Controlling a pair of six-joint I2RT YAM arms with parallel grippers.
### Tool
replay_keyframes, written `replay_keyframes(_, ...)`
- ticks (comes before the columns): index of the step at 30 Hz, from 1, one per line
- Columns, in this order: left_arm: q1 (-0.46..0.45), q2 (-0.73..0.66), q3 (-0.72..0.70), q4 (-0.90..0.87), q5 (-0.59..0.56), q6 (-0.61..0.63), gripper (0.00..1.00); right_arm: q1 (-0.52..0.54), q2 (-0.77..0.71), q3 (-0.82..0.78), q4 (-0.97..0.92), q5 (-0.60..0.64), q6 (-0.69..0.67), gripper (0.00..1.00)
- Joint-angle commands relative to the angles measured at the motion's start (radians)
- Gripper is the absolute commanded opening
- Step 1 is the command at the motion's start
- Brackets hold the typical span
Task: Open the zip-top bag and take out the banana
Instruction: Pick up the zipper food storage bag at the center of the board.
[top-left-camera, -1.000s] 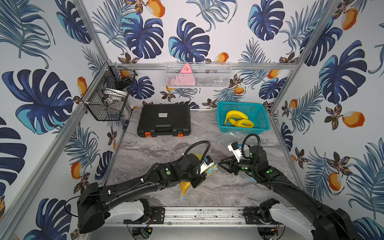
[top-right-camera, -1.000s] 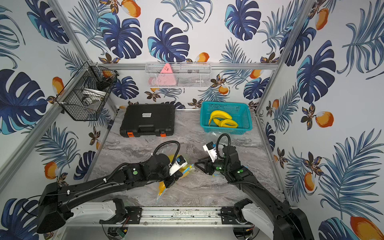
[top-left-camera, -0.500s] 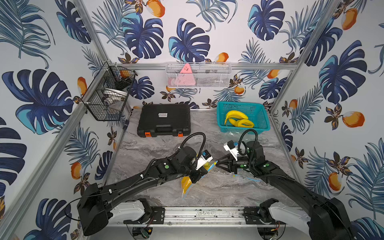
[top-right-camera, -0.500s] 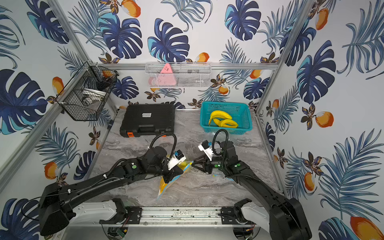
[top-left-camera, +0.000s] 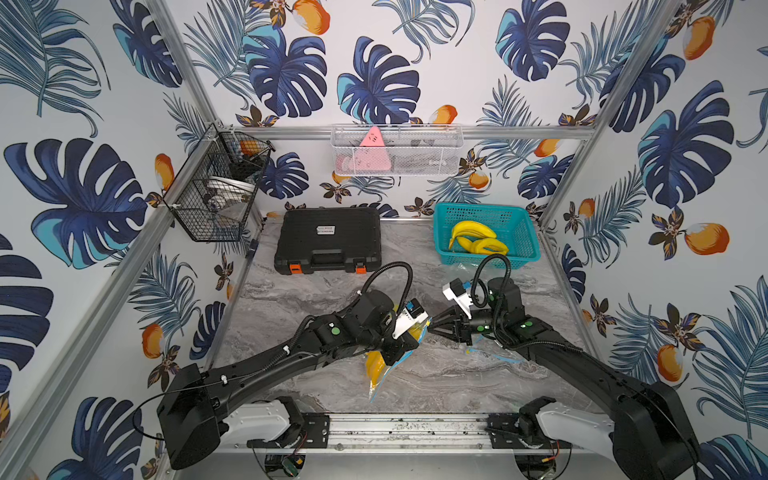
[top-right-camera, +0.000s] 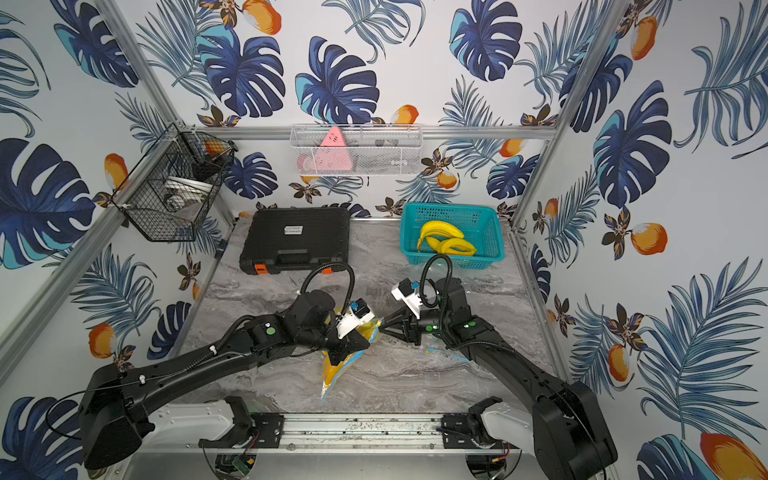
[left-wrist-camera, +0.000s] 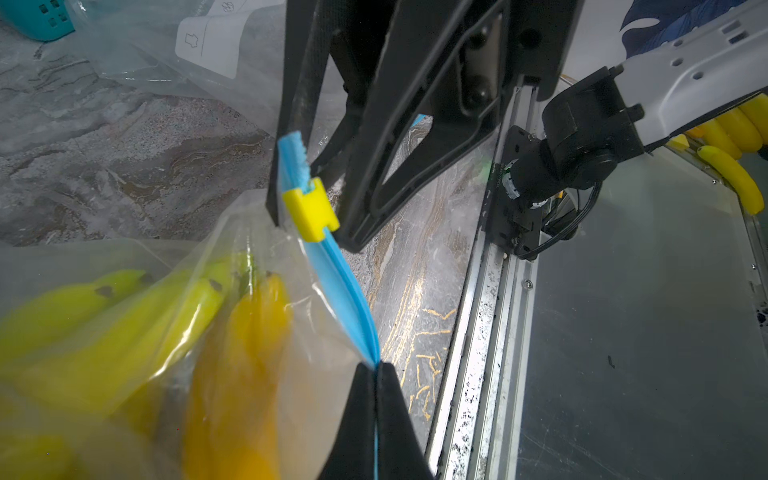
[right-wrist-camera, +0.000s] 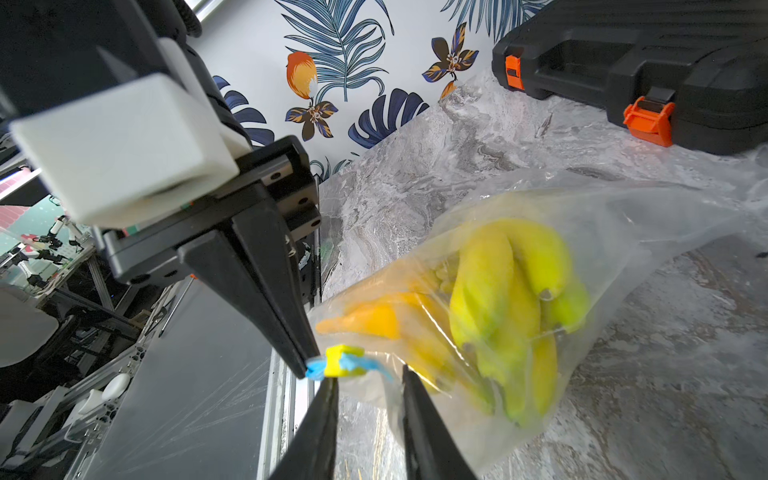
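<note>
Zip-top bag (right-wrist-camera: 615, 249) of bananas (right-wrist-camera: 486, 282) hung above the middle of the worktop (top-left-camera: 436, 386) — left fingers (left-wrist-camera: 361, 399) clamped on the blue zip strip (left-wrist-camera: 340, 282) to anchor it, right fingers (right-wrist-camera: 324, 415) parted astride the yellow slider (right-wrist-camera: 343, 360) — apparently to draw it along.

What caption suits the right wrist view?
Left gripper pinches the zip-top bag by its zip end; right gripper, jaws apart, at the yellow slider.
</note>
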Motion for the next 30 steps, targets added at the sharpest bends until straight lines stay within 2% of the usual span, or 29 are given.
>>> replay_keyframes(1, 0.003, -0.002, 0.007, 0.043, 0.029, -0.006, 0.00, 0.002, 0.007, -0.001, 0.067, -0.044, 0.003, 0.21)
replay_keyframes(3, 0.005, -0.007, 0.002, 0.042, 0.035, -0.007, 0.00, 0.005, 0.011, -0.003, 0.087, -0.048, 0.011, 0.18)
replay_keyframes(9, 0.010, -0.016, 0.005, 0.024, 0.023, -0.005, 0.00, 0.013, 0.024, 0.017, 0.047, -0.068, -0.009, 0.00)
replay_keyframes(12, 0.011, -0.021, 0.017, 0.006, -0.008, 0.000, 0.00, 0.020, 0.008, 0.028, -0.004, -0.052, -0.018, 0.00)
replay_keyframes(13, 0.011, -0.021, 0.023, 0.001, -0.028, 0.001, 0.04, 0.019, 0.001, 0.034, -0.027, -0.044, -0.019, 0.00)
replay_keyframes(16, 0.009, -0.030, 0.065, -0.038, -0.133, 0.016, 0.32, 0.051, -0.004, 0.081, -0.159, -0.001, -0.034, 0.00)
replay_keyframes(20, 0.005, -0.082, 0.101, -0.044, -0.279, 0.005, 0.46, 0.083, 0.006, 0.137, -0.307, 0.106, -0.023, 0.00)
replay_keyframes(26, -0.029, -0.091, 0.113, -0.056, -0.373, 0.025, 0.47, 0.104, 0.039, 0.156, -0.323, 0.173, 0.125, 0.00)
replay_keyframes(30, -0.068, -0.082, 0.100, -0.027, -0.380, 0.021, 0.41, 0.111, 0.050, 0.173, -0.337, 0.202, 0.160, 0.00)
